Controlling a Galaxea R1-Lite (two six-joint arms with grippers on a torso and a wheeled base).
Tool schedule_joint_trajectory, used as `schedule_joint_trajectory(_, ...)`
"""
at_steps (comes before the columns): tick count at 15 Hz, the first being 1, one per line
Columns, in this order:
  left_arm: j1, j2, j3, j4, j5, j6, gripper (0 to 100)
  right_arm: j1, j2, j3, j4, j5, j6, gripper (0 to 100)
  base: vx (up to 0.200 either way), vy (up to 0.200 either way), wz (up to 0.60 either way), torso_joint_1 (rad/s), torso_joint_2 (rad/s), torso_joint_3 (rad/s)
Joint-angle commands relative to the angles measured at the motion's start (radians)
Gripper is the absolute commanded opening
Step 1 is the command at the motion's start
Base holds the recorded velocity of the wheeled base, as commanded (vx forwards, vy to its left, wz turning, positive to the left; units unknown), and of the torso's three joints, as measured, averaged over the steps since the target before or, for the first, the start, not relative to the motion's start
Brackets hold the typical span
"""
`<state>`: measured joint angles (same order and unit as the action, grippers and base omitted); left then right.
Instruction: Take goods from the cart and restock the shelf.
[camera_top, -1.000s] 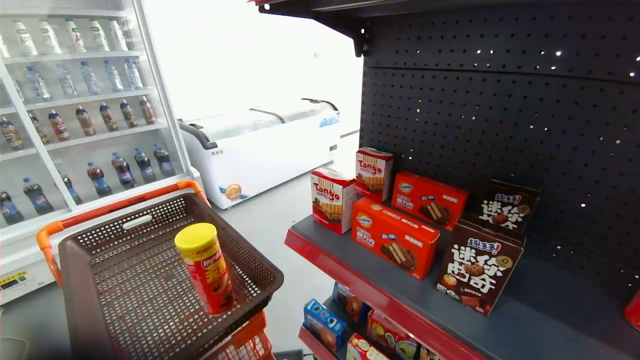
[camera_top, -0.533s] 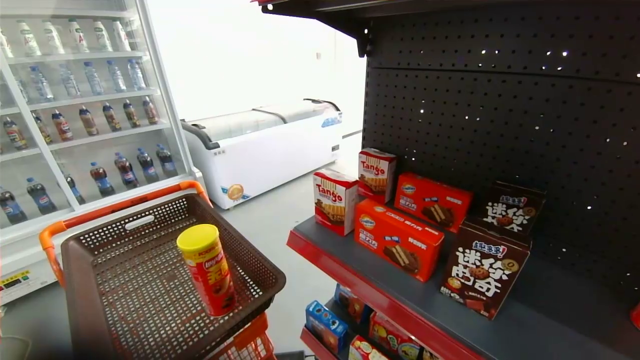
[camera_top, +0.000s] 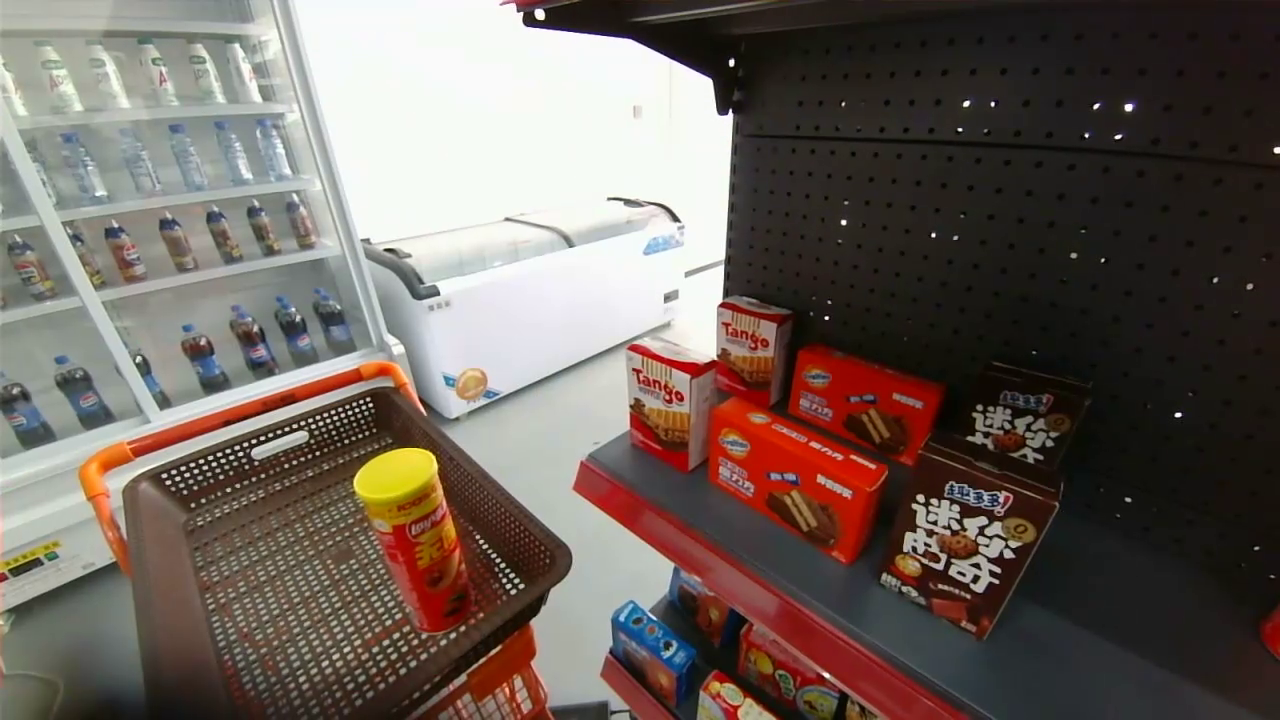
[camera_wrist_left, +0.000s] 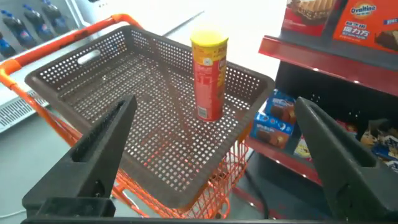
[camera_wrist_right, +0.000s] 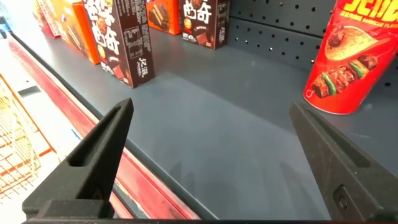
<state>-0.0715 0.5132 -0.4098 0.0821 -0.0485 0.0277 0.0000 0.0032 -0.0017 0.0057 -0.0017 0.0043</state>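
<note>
Canister (camera_top: 415, 540) upright in cart basket (camera_top: 350, 420); left end effector (camera_wrist_left: 214, 104) and right end effector (camera_wrist_right: 211, 107) spread apart; second can (camera_wrist_right: 348, 56) on shelf (camera_wrist_right: 217, 124) cropped.

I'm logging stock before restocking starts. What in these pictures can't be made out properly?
Red can, right wrist view: top cut off by the upper edge.
Lower-shelf goods, head view: partly hidden under the upper shelf, cut by the bottom edge.
Rear dark box, head view: lower part covered by the front dark box.
Cooler bottles, head view: too small to tell flavours.
</note>
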Motion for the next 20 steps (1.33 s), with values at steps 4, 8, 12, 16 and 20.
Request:
schedule_joint_trajectory(4,0.03,0.567,-0.153,-0.068,-0.117,0.052,100,0.0,0.0,0.0,0.0,0.0,0.0,100,0.0,0.0,0.0,0.0,0.0,0.0)
schedule_joint_trajectory(8,0.035,0.781,-0.17,-0.203,-0.171,0.143,100,0.0,0.0,0.0,0.0,0.0,0.0,100,0.0,0.0,0.0,0.0,0.0,0.0)
schedule_joint_trajectory(12,0.035,0.936,-0.165,-0.338,-0.14,0.175,100,0.0,0.0,0.0,0.0,0.0,0.0,100,0.0,0.0,0.0,0.0,0.0,0.0)
schedule_joint_trajectory(16,0.033,1.022,-0.115,-0.456,-0.134,0.175,100,0.0,0.0,0.0,0.0,0.0,0.0,100,0.0,0.0,0.0,0.0,0.0,0.0)
schedule_joint_trajectory(20,0.036,1.144,-0.047,-0.598,-0.131,0.175,100,0.0,0.0,0.0,0.0,0.0,0.0,100,0.0,0.0,0.0,0.0,0.0,0.0)
